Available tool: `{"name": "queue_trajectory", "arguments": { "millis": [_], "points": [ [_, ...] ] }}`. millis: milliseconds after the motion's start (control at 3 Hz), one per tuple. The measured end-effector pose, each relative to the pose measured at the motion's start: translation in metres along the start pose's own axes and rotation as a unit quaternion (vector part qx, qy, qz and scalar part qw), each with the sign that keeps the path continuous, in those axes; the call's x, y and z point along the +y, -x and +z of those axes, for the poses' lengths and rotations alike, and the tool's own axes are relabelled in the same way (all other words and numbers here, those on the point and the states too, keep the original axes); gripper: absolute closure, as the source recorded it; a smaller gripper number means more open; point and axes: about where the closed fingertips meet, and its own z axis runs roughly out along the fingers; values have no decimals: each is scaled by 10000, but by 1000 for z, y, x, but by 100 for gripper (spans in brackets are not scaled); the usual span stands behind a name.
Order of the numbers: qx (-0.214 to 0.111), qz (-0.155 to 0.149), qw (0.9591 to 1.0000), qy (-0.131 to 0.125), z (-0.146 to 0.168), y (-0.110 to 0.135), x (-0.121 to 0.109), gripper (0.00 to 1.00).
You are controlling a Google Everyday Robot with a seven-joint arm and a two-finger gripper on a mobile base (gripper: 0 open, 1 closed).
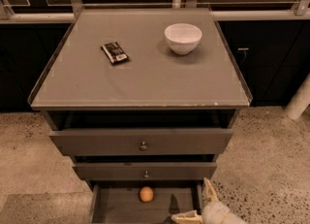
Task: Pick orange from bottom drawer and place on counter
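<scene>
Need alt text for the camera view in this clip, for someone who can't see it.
An orange lies on the floor of the open bottom drawer of a grey cabinet, with the robot's gripper at the drawer's right front corner, jaws spread, not touching the fruit. On the counter above sit a white bowl and a small dark packet.

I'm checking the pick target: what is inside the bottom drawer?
The orange lies alone on the bottom drawer's grey floor, near the back. The open gripper hovers at its right front corner, covering that part; the rear lies under the drawer above.
</scene>
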Motion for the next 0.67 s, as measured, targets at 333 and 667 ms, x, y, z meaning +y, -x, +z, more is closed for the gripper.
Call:
{"name": "queue_trajectory", "arguments": {
  "millis": [333,667],
  "points": [
    [-7,520,9986,-16,37,-48,1,0],
    [90,867,9962,-14,59,-79,1,0]
  ]
}}
